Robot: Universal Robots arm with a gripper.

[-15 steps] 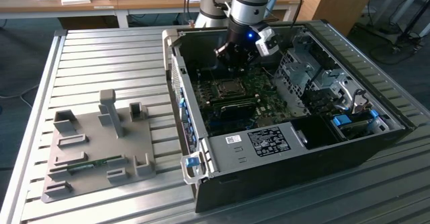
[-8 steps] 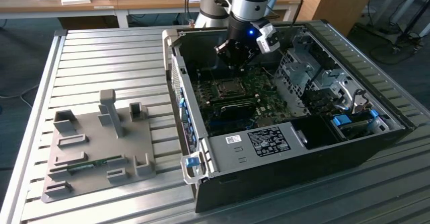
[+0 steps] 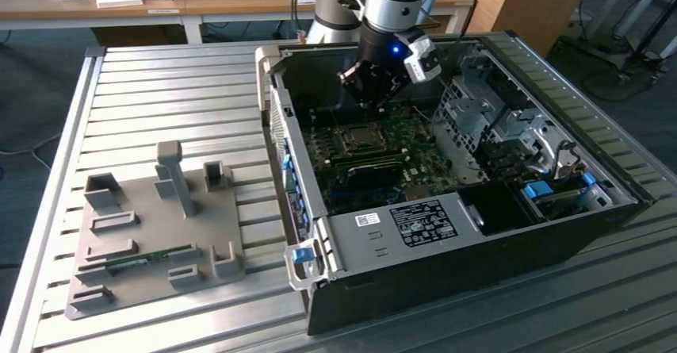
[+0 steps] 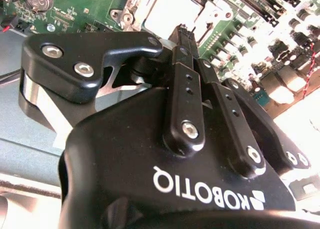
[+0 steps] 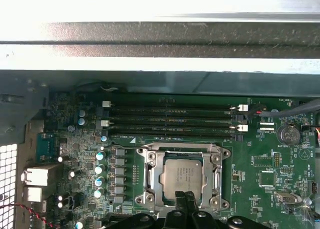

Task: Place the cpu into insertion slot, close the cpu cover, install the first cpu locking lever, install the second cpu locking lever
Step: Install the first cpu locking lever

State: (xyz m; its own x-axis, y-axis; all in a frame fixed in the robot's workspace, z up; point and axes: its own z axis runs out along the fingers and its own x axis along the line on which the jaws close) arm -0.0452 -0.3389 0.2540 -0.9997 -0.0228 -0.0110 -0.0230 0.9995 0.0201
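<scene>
The slatted metal tabletop (image 3: 158, 75) carries an open computer case (image 3: 455, 266) and, toward the exterior view's left, a grey fixture tray (image 3: 158, 226). The arm (image 3: 394, 4) reaches down into the case, with its end effector (image 3: 365, 103) low over the green motherboard (image 3: 370, 163). In the second wrist view the end effector is clenched, its fingers (image 4: 182, 64) pressed together on nothing. In the first wrist view the cpu cover (image 5: 152, 176) lies flat on the socket, framing the seated cpu (image 5: 182, 175), which is close by the fingertips.
</scene>
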